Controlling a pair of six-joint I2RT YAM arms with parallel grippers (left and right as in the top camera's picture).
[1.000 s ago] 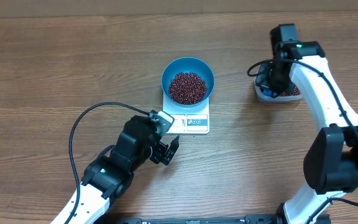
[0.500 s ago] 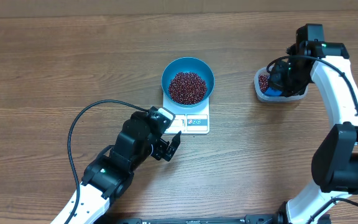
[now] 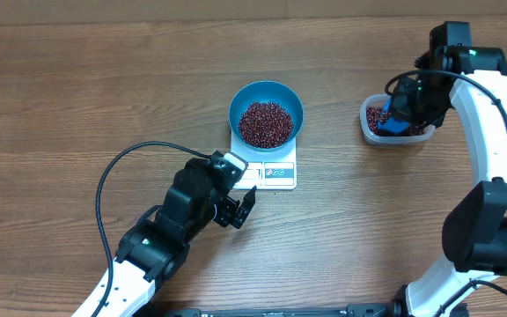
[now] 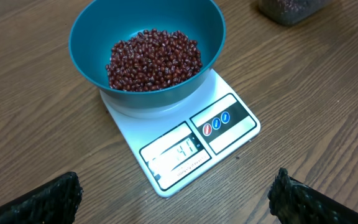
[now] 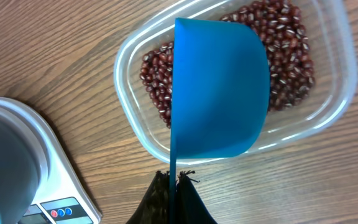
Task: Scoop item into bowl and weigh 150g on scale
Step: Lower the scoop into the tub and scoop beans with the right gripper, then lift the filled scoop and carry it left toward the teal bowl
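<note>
The blue bowl sits on the white scale and holds a heap of dark red-brown beans. More beans lie in a clear plastic tub at the right. My right gripper is shut on the flat handle of a blue scoop, which hangs over the tub with its back toward the wrist camera. My left gripper stands open on the near side of the scale, holding nothing.
The scale's display and buttons face the left gripper. A black cable loops over the table left of the left arm. The wooden table stretches bare to the left and in front.
My right arm has moved slightly to the right and up, keeping the scoop over the tub. The left arm, bowl and scale have not moved.
</note>
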